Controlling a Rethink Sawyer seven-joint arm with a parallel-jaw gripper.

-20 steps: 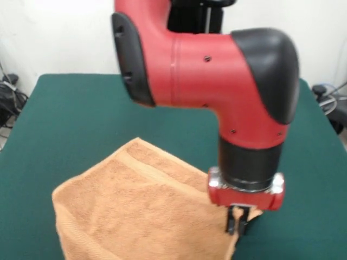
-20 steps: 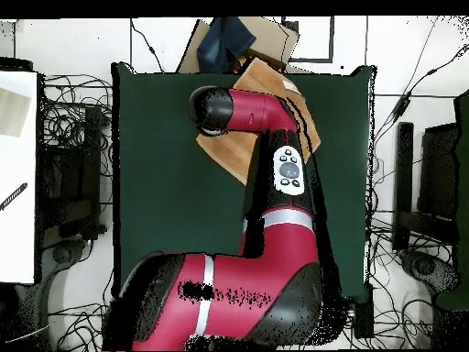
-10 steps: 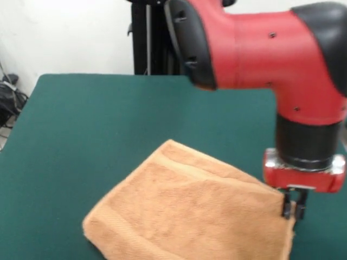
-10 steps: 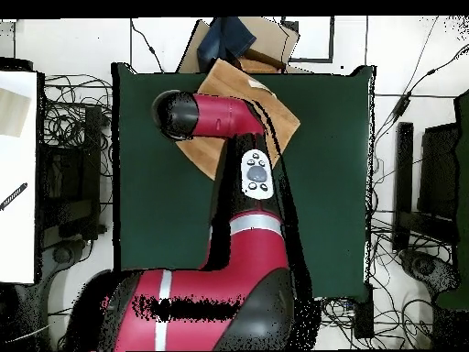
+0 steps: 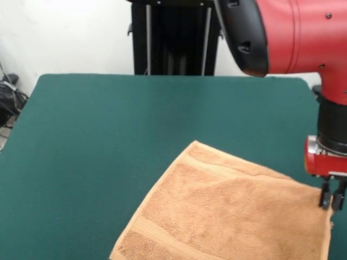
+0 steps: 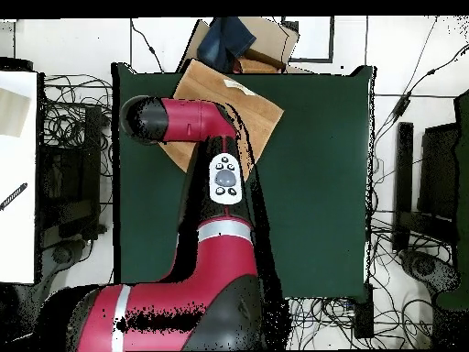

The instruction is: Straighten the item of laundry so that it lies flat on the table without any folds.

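Observation:
The item of laundry (image 5: 233,211), an orange-tan terry towel, lies spread on the green table (image 5: 108,119) at the front right, and its near part runs out of the front view. My gripper (image 5: 331,201) stands at the towel's right corner, shut on that corner. In the overhead view the towel (image 6: 254,115) sits near the table's (image 6: 321,183) top edge with a small white tag (image 6: 234,84) showing. There the red arm (image 6: 179,120) crosses over it and hides the gripper.
A black stand (image 5: 173,38) rises behind the table. Cables (image 5: 8,97) lie off its left side. In the overhead view a cardboard box with blue cloth (image 6: 243,41) sits just past the table's top edge, and cables ring the table.
The arm has swept to the right in the front view with the towel's corner in the gripper. The towel slid along with it and has opened out flatter.

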